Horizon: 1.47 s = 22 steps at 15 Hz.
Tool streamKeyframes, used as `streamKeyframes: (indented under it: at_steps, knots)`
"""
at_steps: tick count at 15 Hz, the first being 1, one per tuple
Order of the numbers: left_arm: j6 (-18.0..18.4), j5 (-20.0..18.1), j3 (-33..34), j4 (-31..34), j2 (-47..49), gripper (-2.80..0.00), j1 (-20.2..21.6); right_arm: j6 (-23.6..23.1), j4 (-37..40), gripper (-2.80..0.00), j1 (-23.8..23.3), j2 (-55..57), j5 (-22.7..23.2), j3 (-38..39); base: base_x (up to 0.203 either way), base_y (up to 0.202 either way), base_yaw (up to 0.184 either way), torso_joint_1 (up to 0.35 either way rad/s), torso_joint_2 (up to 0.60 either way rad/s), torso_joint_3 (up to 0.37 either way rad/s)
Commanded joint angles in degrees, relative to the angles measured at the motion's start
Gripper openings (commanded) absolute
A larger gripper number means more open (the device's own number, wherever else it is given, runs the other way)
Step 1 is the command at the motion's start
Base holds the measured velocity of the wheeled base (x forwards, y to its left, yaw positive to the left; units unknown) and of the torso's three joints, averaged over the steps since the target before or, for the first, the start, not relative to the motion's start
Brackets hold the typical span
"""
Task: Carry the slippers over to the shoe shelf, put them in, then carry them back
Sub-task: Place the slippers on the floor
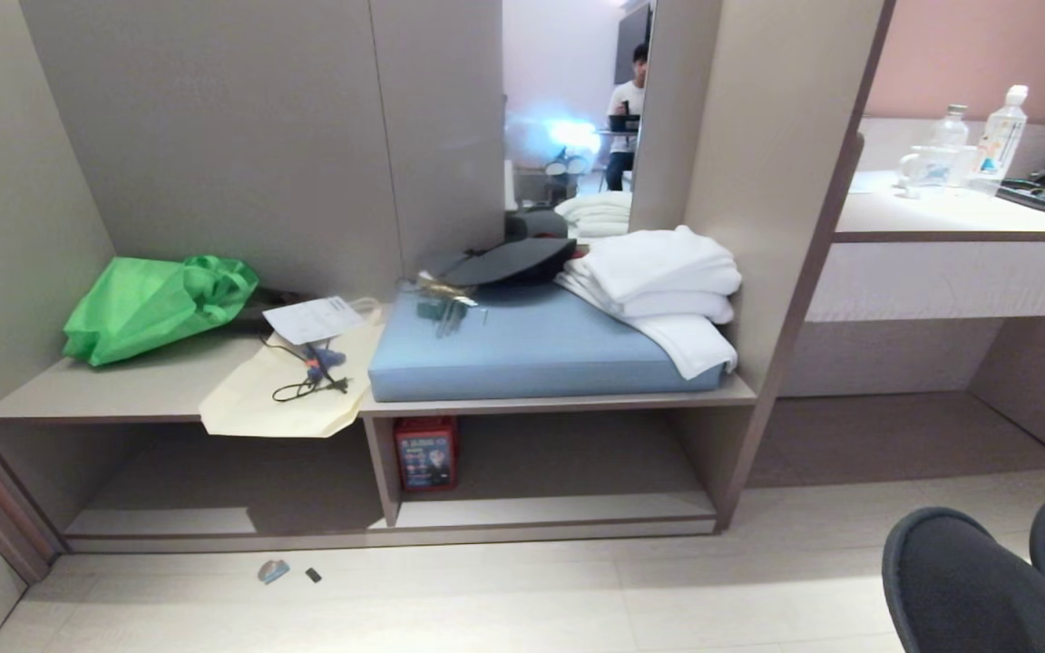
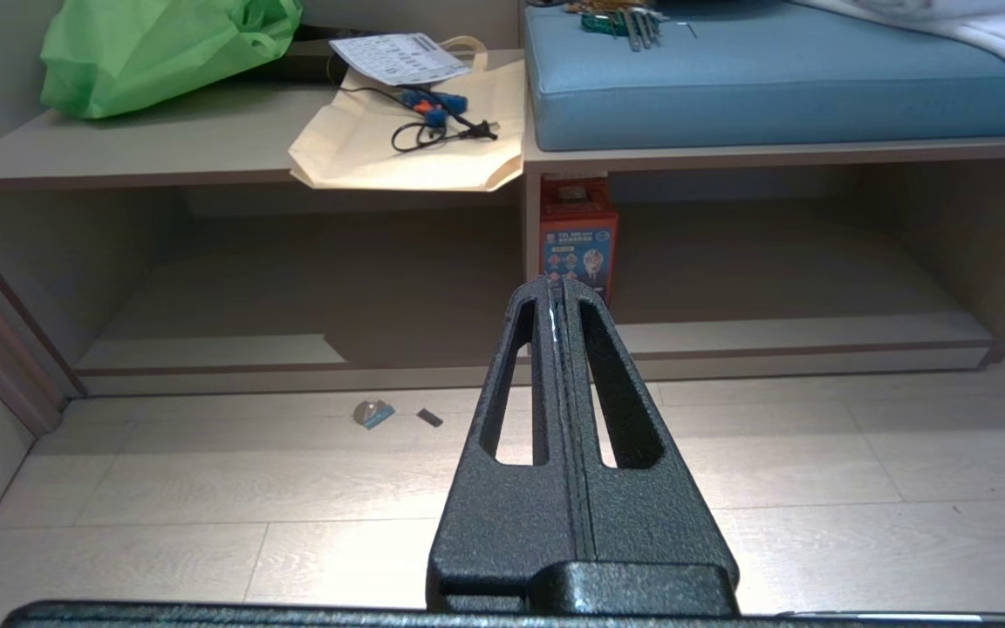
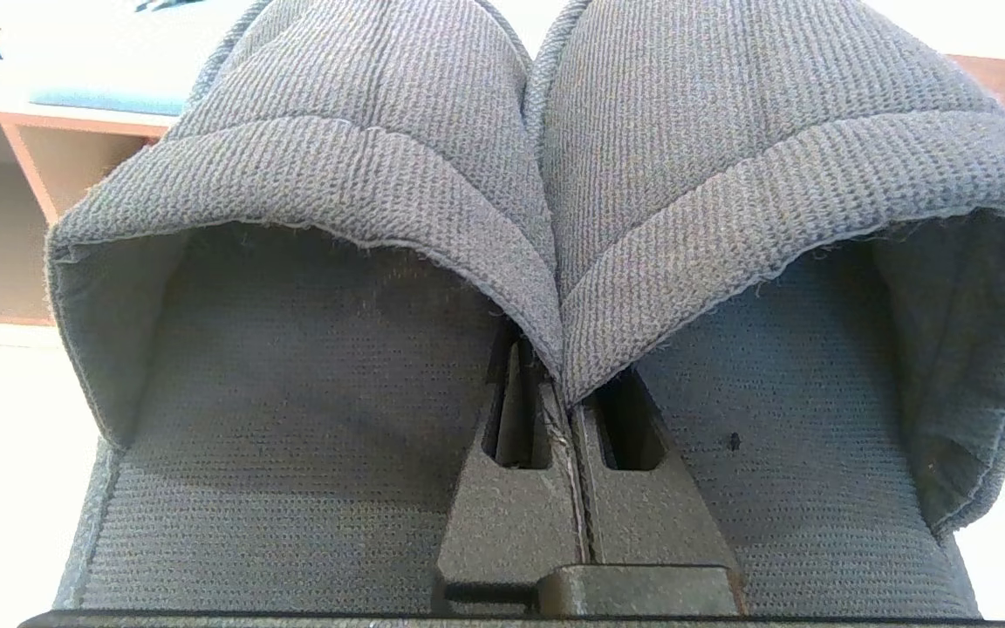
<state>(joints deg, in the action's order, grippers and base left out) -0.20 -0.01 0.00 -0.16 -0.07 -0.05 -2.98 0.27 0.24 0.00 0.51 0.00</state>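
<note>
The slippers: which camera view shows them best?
The right wrist view: the slippers fill it side by side, openings toward the camera, with the right gripper shut where their inner edges meet. The head view shows only two rounded toes at its lower right corner. The left wrist view shows none.

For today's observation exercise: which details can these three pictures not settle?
- Slippers, head view: heels cut off by the frame's edge.
- Right gripper: fingertips buried between the slippers.
- Red box in the shoe shelf: print too small.
- Floor scraps: too small to identify.
</note>
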Motion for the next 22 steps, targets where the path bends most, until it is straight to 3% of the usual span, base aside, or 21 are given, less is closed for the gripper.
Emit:
streamKeyframes:
  at_steps: [1, 12, 22]
  knots:
    - [-0.07, 0.01, 0.00, -0.02, 0.04, -2.80, 0.00, 0.16, 0.00, -2.80, 0.02, 0.09, 0.02, 0.00, 0.000, 0.000, 0.000, 0.000, 0.00, 0.000]
    - [-0.24, 0.01, 0.00, -0.02, 0.07, -2.80, -0.03, 0.16, 0.00, -2.80, 0.02, 0.09, 0.02, 0.00, 0.001, -0.004, 0.002, 0.000, 0.00, 0.000]
    - [-0.24, 0.01, 0.00, -0.02, 0.07, -2.80, 0.05, 0.16, -0.09, -2.80, 0.02, 0.09, 0.02, 0.00, 0.001, -0.185, 0.003, 0.002, 0.00, 0.002]
